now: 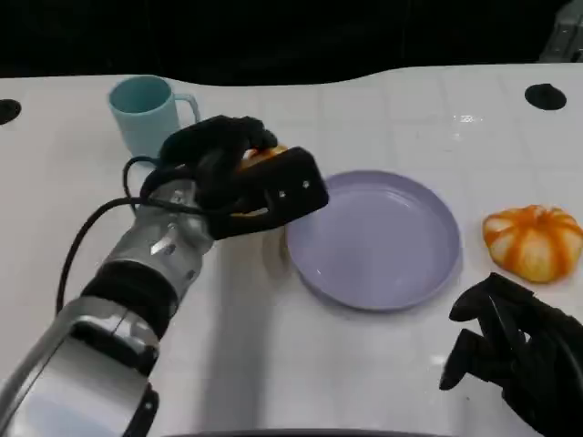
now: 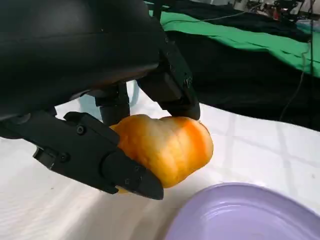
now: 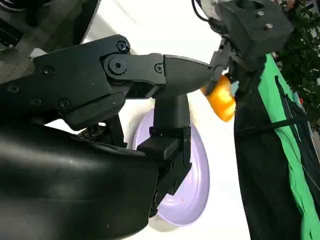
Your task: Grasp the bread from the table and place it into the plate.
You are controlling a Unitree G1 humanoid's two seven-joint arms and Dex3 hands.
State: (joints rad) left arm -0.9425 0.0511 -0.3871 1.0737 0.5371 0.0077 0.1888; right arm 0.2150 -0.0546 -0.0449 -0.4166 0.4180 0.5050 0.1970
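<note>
Head view shows the left hand (image 1: 239,175) gripping the bread (image 2: 167,148), lifted just beside the plate (image 1: 383,273); setting it down remains. Right hand (image 1: 515,350) rests empty, fingers loosely apart.

The left hand (image 1: 239,173) is black, blocky and screw-studded, on a silver forearm (image 1: 137,273) banded in black, with a black cable (image 1: 77,241) looping behind the wrist. The right hand (image 1: 515,350) is black too.

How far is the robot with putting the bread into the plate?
Done: the left hand holds an orange bread roll, lifted off the white table. In hand: carrying it beside the round lilac plate. Left: moving it over the plate and releasing it.
</note>
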